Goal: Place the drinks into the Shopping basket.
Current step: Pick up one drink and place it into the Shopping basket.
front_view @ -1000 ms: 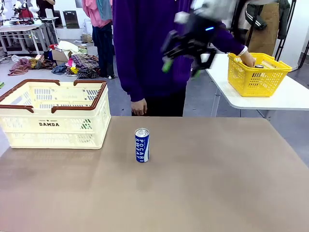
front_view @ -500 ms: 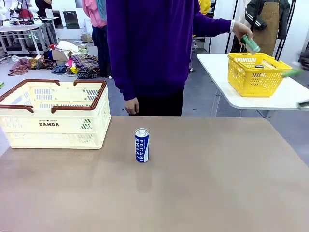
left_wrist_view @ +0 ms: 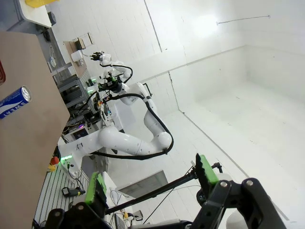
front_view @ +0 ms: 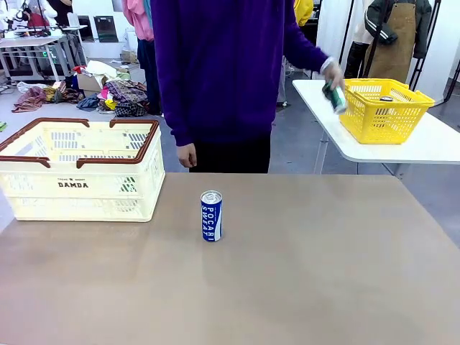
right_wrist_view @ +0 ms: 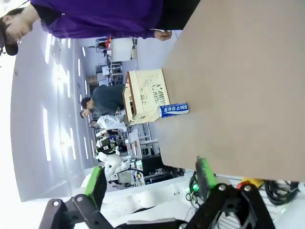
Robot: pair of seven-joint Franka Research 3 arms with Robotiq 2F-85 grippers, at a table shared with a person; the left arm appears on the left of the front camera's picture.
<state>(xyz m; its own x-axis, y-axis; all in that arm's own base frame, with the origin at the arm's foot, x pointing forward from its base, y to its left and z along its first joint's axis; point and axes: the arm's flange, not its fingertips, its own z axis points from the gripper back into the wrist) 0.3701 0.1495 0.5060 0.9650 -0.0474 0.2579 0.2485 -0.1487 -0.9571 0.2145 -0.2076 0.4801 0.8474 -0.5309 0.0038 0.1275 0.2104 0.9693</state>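
We see left gripper, right gripper spread; blue slim metal can well ahead of right gripper, near cream slotted plastic basket.

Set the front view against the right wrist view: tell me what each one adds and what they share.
Front view adds: the green can in the person's hand, beside the yellow basket on the white side table. Right wrist view adds: the right gripper, jaws open and holding nothing. Shared: the blue can standing upright on the brown table, the Shopping basket near it but apart, and the person in purple.
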